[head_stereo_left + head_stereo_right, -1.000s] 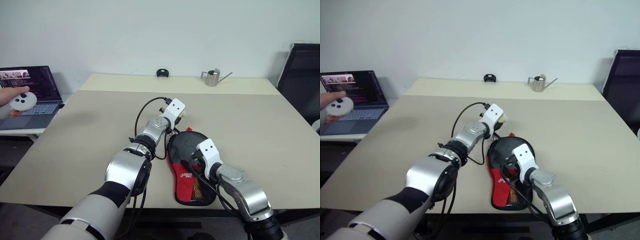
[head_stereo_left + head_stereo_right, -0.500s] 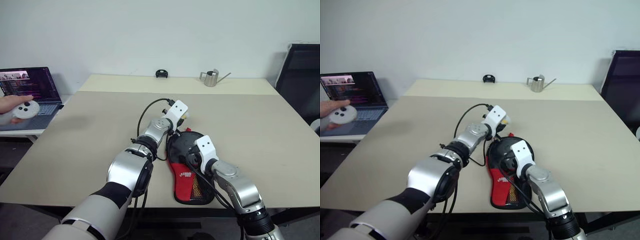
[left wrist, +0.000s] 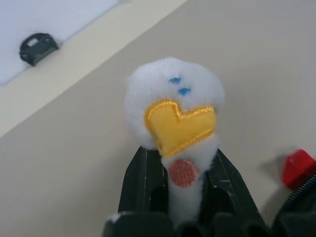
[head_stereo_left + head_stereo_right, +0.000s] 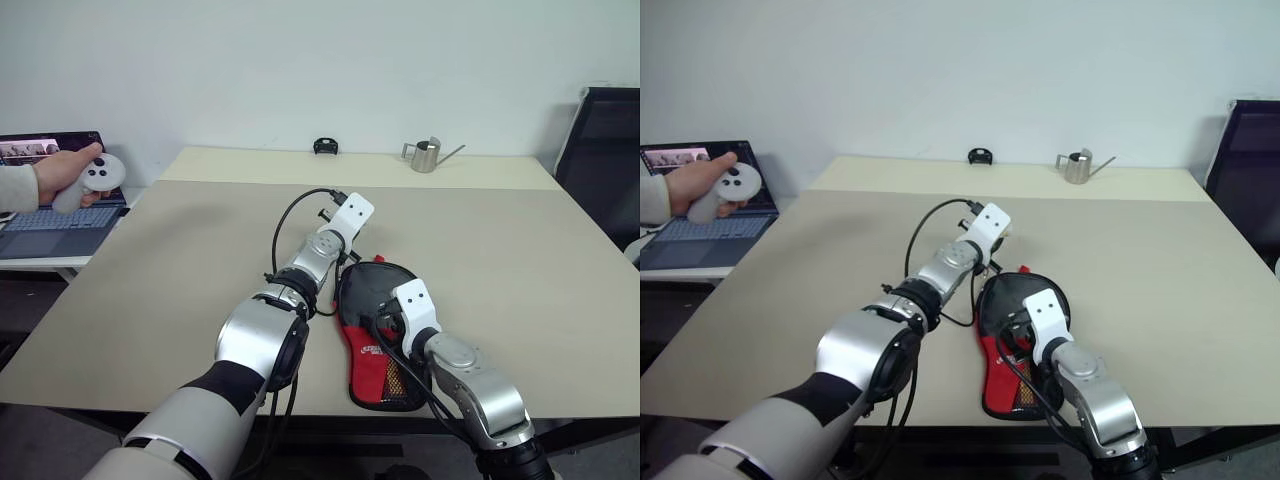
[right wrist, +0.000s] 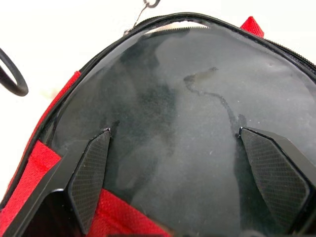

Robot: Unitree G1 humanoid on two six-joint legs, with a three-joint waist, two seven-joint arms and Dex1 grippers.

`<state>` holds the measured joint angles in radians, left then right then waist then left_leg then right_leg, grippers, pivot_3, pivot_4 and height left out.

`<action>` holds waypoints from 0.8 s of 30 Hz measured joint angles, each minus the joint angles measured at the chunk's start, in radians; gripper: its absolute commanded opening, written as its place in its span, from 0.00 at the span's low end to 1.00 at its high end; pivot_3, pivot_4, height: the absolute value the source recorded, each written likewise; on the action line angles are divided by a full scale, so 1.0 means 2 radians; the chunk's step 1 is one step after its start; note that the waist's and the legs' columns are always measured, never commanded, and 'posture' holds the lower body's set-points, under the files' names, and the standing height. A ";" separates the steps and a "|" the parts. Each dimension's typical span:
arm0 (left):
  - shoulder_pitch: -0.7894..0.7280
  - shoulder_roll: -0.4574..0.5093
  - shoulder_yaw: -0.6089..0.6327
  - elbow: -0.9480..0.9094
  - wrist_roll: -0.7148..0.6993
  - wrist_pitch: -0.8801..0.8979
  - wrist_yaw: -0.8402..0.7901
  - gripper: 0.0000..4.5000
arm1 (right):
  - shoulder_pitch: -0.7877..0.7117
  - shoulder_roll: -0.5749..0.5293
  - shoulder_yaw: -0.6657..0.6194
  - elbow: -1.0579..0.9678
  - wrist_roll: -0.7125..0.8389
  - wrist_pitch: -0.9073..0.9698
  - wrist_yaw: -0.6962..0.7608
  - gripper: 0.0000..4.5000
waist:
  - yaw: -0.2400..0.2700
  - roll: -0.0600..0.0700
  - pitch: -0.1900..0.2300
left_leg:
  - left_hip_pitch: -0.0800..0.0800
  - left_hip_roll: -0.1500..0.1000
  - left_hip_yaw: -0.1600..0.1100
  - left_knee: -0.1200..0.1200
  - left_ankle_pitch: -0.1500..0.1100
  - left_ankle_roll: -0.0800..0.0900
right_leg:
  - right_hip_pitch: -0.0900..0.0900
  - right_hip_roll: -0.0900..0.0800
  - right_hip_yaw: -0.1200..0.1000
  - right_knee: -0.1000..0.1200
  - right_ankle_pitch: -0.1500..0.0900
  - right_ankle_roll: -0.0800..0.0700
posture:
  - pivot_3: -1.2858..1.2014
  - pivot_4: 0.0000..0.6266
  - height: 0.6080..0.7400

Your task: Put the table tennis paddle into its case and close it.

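left wrist view: the left gripper (image 3: pixel 183 185) stays clamped on the white-and-yellow ball charm (image 3: pixel 174 106), barely moved over the last second. the right gripper (image 5: pixel 182 170), fingers spread wide, hovers over the case (image 4: pixel 378 330) on the table (image 4: pixel 520 260). the paddle's dark face (image 5: pixel 187 123) seems inside; the zip is probably mid-pull.

Your two head views look forward and down over the surface (image 4: pixel 520 250), sharing both arms and the case (image 4: pixel 380 340). Your left wrist view sits close behind the ball charm (image 3: pixel 174 106); your right wrist view faces the case nearly touching.
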<state>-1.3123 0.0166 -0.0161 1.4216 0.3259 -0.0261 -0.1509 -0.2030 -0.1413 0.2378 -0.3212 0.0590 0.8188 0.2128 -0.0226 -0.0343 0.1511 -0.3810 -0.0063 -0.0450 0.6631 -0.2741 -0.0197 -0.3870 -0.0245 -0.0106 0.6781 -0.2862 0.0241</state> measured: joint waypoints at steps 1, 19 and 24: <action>-0.001 0.000 -0.001 0.000 0.003 0.000 0.006 0.07 | 0.001 0.001 0.000 -0.001 0.000 0.000 -0.001 1.00 | 0.000 0.000 0.000 | 0.000 0.000 0.000 0.000 0.000 0.000 | 0.000 0.000 0.000 0.000 0.000 0.000 | 0.52 0.24 1.00; 0.012 -0.025 -0.023 -0.001 0.022 0.011 -0.064 0.44 | -0.004 0.007 0.009 0.003 0.000 0.001 -0.009 1.00 | -0.003 0.000 0.000 | 0.001 0.000 0.001 0.000 0.000 0.000 | 0.000 0.000 0.000 0.000 0.000 0.000 | 0.52 0.24 1.00; 0.013 -0.026 -0.023 -0.001 0.022 0.012 -0.075 0.85 | -0.004 0.010 0.009 0.005 -0.001 0.001 -0.010 1.00 | -0.004 0.000 0.000 | 0.001 0.000 0.001 0.000 0.000 0.000 | 0.000 0.000 0.000 0.000 0.000 0.000 | 0.52 0.24 1.00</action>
<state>-1.2867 -0.0347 -0.0628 1.4200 0.3699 -0.0022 -0.3005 -0.2114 -0.1206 0.2562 -0.3117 0.0579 0.8200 0.1926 -0.0299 -0.0342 0.1510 -0.3797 -0.0056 -0.0439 0.6622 -0.2741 -0.0197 -0.3871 -0.0240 -0.0105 0.6783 -0.2865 0.0242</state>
